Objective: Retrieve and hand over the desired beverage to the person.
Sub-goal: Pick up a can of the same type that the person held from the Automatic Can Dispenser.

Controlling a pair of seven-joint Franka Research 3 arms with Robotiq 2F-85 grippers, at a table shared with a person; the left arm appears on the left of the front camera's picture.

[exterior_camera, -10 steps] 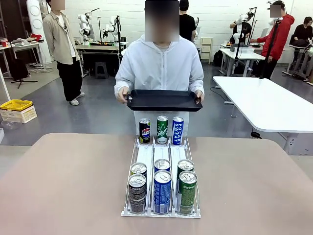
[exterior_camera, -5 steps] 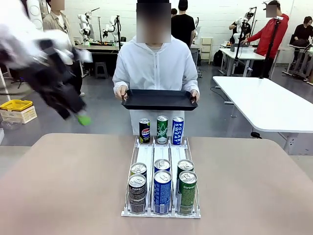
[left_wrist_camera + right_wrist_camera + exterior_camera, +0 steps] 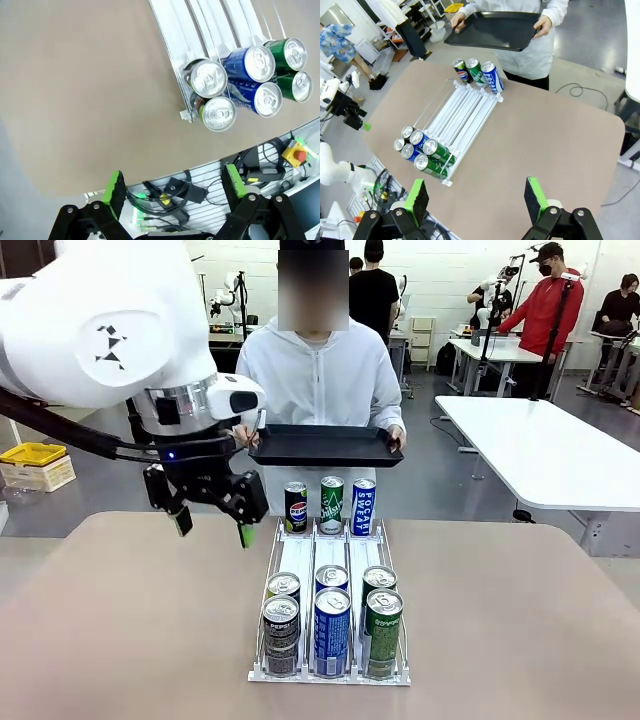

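Observation:
The person (image 3: 318, 375) in a white hooded jacket stands at the far side of the table, holding a black tray (image 3: 325, 445) with both hands. Beverage cans stand in a white rack (image 3: 330, 565): a Pepsi (image 3: 296, 508), a green can (image 3: 331, 505) and a Pocari Sweat (image 3: 363, 507) at the far end, several more at the near end (image 3: 331, 625). My left gripper (image 3: 212, 528) hangs open and empty above the table, left of the rack's far end. In the left wrist view the left gripper (image 3: 174, 185) is open and the near cans (image 3: 235, 80) are at the upper right. My right gripper (image 3: 476, 199) is open, high above the table.
The brown table (image 3: 130, 620) is bare on both sides of the rack. A white table (image 3: 545, 450) stands to the right behind. Other people (image 3: 545, 310) and workbenches are farther back. Cables and an emergency-stop button (image 3: 295, 154) lie below the table's near edge.
My left arm has swung in from the upper left and come down beside the rack's far end. The person has shifted slightly left with the tray.

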